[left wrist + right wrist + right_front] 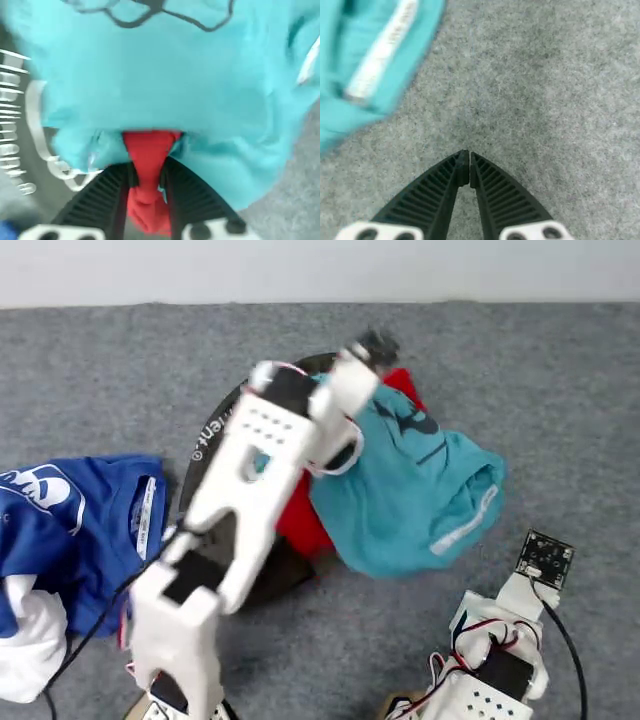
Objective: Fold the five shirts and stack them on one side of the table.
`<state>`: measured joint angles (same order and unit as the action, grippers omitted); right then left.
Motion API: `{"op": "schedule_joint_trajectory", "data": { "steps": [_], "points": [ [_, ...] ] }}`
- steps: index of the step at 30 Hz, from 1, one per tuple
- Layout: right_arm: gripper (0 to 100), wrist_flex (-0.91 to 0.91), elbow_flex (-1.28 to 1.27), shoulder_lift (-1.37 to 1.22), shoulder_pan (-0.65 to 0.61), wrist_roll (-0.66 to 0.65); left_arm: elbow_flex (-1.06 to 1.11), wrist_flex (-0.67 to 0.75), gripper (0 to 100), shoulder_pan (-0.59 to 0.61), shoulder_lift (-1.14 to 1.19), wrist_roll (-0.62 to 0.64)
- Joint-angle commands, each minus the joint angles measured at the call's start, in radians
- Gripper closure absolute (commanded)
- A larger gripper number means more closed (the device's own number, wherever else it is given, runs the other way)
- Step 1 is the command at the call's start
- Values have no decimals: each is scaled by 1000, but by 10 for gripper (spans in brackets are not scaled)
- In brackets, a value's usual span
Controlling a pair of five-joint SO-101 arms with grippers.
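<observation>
At mid-tabletop [560, 390], over the heap, our left end effector [149, 169] is pinching a fold of the red shirt [146, 205], with the teal shirt [410, 500] bunched right against the jaws. That is our main worry. We judge that teal cloth may be caught in the same pinch, though we cannot tell for sure, so a pull could bring two shirts along instead of one. The red shirt also lies under the teal one and on top of the black shirt [272, 578]. Dragging it out could rumple or shift both, and the narrow fold might slip free partway.

Our right end effector [467, 161] is pressed together on nothing, above bare tabletop just beside the teal shirt's edge. It would have to spread before it could help pin anything down.

We count five shirts: one teal, one red and one black in the middle heap, and one blue shirt [90, 530] with one white shirt [25, 630] touching it at the tabletop's side. None looks folded yet. We count two arms.
</observation>
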<state>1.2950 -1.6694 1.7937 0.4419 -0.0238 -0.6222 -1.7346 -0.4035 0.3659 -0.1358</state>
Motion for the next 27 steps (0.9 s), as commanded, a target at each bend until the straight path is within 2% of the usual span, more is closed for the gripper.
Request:
{"op": "schedule_joint_trajectory", "data": {
  "steps": [1,6,13,19,22,27],
  "points": [
    [989,2,-15,2,12,-9,-54,-18,988,92,-242,8],
    [989,2,-15,2,12,-9,-58,2,988,296,-431,6],
    [989,2,-15,2,12,-9,-56,133,987,740,-608,3],
    [989,2,-15,2,12,-9,-50,250,987,1085,-640,2],
    [989,2,-15,2,12,-9,-4,269,987,1181,-637,-6],
    [989,2,-15,2,12,-9,186,272,987,1220,-638,-115]
  ]
}}
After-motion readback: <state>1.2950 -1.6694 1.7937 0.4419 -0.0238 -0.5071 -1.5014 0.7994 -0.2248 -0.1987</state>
